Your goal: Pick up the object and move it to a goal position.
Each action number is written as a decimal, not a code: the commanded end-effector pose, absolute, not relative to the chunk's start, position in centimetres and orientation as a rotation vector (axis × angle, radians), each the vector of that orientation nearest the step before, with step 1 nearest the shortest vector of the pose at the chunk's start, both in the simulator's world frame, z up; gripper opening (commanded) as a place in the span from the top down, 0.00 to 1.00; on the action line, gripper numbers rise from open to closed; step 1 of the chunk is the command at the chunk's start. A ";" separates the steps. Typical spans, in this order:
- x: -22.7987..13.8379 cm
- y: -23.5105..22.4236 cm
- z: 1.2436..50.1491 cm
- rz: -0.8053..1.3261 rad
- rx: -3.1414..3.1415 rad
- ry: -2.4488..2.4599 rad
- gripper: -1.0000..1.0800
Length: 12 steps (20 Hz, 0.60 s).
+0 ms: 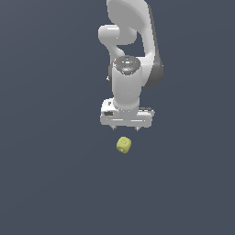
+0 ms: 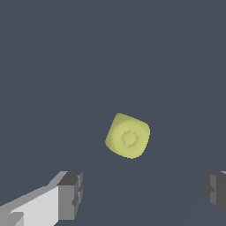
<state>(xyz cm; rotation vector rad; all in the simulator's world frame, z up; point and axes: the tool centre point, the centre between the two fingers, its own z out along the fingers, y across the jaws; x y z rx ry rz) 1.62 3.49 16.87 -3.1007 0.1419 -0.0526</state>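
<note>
The object, a small yellow-green cube (image 1: 124, 145) with rounded corners and a round dimple on its faces, lies on the flat dark grey-blue surface. My gripper (image 1: 126, 128) hangs just behind and above it in the exterior view, apart from it. Its jaws stand wide apart and hold nothing. In the wrist view the cube (image 2: 128, 136) lies ahead of the gripper (image 2: 143, 194), between the lines of the two fingertips (image 2: 70, 194), and is much narrower than the gap. No goal marker shows.
The white arm (image 1: 131, 55) rises behind the gripper at the top of the exterior view. The dark surface (image 1: 46, 183) spreads all around the cube.
</note>
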 end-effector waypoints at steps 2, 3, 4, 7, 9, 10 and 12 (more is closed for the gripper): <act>1.9 3.5 15.5 -0.040 -3.098 0.249 0.04; 2.0 3.5 15.0 -0.037 -3.097 0.285 0.04; 2.1 3.5 14.5 -0.033 -3.095 0.323 0.04; 2.3 3.5 13.0 -0.022 -3.088 0.437 0.04; 2.5 3.4 12.1 -0.016 -3.082 0.504 0.04; 2.5 3.4 11.7 -0.014 -3.079 0.534 0.04; 2.6 3.4 11.0 -0.010 -3.073 0.588 0.04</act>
